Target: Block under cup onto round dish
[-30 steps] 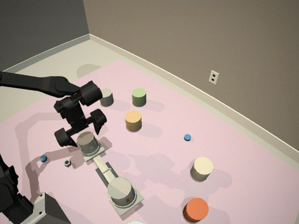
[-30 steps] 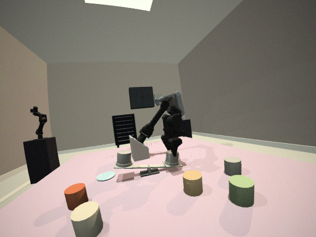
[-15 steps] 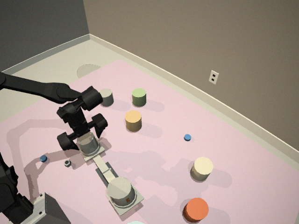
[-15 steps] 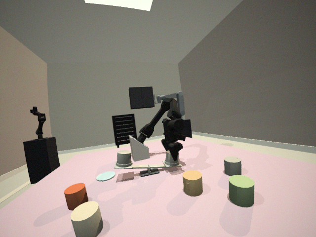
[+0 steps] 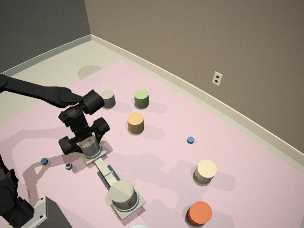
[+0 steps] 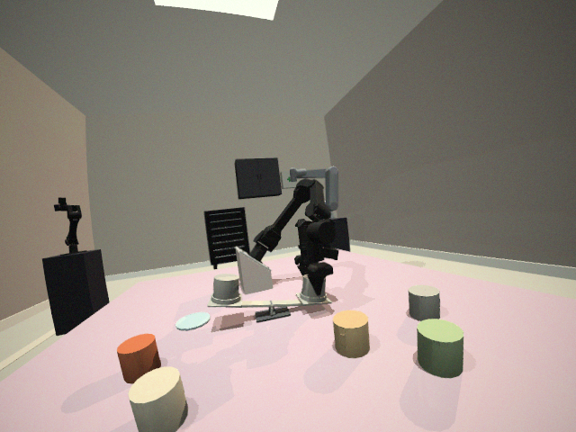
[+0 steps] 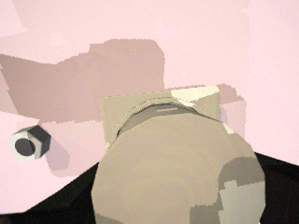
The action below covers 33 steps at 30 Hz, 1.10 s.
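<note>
The grey far cup [image 5: 89, 145] [image 7: 163, 173] stands on one end of the balance [image 5: 104, 167] [image 6: 248, 303]. My gripper [image 5: 90, 147] [image 6: 316, 287] points down with one finger on each side of this cup; the fingers look in contact with it, and their tips are partly hidden. The other grey cup [image 5: 122, 192] [image 6: 226, 289] stands on the opposite end, with a small orange-brown mark low on its side. The pale round dish [image 5: 137, 226] [image 6: 193, 320] lies on the table near that end. I see no block.
A hex nut [image 5: 68, 166] [image 7: 29, 142] and a blue disc [image 5: 44, 161] lie beside the balance. Orange [image 5: 200, 213], cream [image 5: 205, 170], tan [image 5: 135, 122], green [image 5: 141, 98] and grey [image 5: 109, 99] cylinders stand around. Another blue disc [image 5: 190, 139] lies farther off.
</note>
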Available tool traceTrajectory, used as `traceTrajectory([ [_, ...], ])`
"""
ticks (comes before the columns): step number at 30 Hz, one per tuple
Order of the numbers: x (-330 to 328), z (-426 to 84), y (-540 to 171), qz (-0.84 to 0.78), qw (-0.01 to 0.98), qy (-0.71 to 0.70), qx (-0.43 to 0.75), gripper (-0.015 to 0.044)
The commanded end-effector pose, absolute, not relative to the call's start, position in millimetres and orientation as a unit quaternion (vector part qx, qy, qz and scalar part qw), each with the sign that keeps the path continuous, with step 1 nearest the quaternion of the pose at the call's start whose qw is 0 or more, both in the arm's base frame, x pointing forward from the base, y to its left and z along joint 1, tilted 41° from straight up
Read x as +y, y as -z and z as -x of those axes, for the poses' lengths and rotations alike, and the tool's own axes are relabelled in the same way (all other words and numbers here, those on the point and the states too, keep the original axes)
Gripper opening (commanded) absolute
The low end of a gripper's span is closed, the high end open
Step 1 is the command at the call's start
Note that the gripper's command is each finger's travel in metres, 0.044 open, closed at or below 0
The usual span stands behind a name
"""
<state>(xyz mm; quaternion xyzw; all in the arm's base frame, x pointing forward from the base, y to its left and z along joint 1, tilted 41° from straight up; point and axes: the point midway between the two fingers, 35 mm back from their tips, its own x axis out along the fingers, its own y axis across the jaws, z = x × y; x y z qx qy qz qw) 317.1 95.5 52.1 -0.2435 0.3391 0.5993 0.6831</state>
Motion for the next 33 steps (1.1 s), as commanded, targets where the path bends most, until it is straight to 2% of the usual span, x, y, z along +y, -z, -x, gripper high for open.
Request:
traceTrajectory([
  [1,96,-317,-52,0.243,0.683,-0.598,0.340,0.0242],
  [10,89,-319,-58,0.244,0.683,-0.598,0.341,0.0006],
  [33,69,-322,-78,0.246,0.683,-0.597,0.343,0.0000],
])
